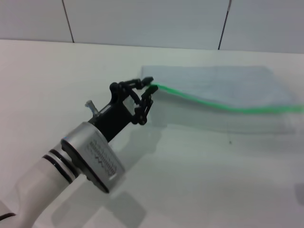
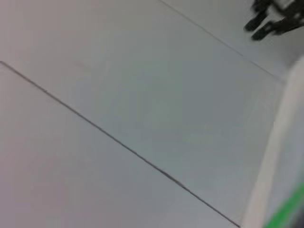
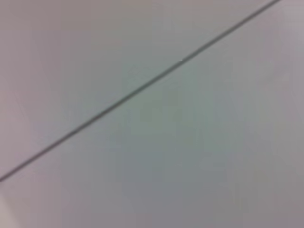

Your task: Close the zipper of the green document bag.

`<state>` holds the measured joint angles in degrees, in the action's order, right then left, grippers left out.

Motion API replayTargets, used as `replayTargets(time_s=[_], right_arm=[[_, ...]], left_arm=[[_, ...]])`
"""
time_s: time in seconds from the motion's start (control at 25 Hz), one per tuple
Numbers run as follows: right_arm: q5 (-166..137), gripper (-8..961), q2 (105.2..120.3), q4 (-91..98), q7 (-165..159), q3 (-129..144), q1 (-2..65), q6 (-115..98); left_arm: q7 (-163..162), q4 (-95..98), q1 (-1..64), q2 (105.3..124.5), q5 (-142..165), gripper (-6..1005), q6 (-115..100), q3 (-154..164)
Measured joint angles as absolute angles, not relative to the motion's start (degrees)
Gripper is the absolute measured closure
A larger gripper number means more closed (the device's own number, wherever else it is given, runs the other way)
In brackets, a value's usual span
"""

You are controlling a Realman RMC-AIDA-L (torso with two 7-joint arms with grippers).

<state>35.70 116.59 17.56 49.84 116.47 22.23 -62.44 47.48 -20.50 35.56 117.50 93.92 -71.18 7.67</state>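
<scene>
At the zipper's [image 1: 223,106] left end, left gripper [image 1: 149,84] sits slightly parted, seemingly touching the green strip.

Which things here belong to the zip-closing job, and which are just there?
Job:
- green document bag, its zipper edge lifted off the table
- zipper, the green strip along its near edge
- left tool, at the strip's left end

Just there:
- white table
- tiled wall

Right tool: not in view.
</scene>
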Motion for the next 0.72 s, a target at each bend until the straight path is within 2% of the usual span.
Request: replayTargets(time_s=[0.04,0.2,0.32,0.72], right_arm=[[35.78,868,116.60,17.45,49.71,116.07,21.80,-64.01],[38.19,728,116.81,17.37,46.88,115.84,20.00,-72.77],[39.22,634,116.82,17.40,38.18,116.27,18.87,-78.75],[38.73,389,116.26,12.66,0.31,117.26,18.34,-90.06]], left_arm=[[47.05,-20.70,35.58,117.52,93.93,858,-71.57,7.16],[40.57,-20.65,35.13,117.39,93.93,846,-76.95,6.45],[33.70,-20.06,34.31,117.24,93.92,615,-81.64,4.90],[-6.35,-13.60,30.52,116.97,86.88,383,-90.54,-3.86]])
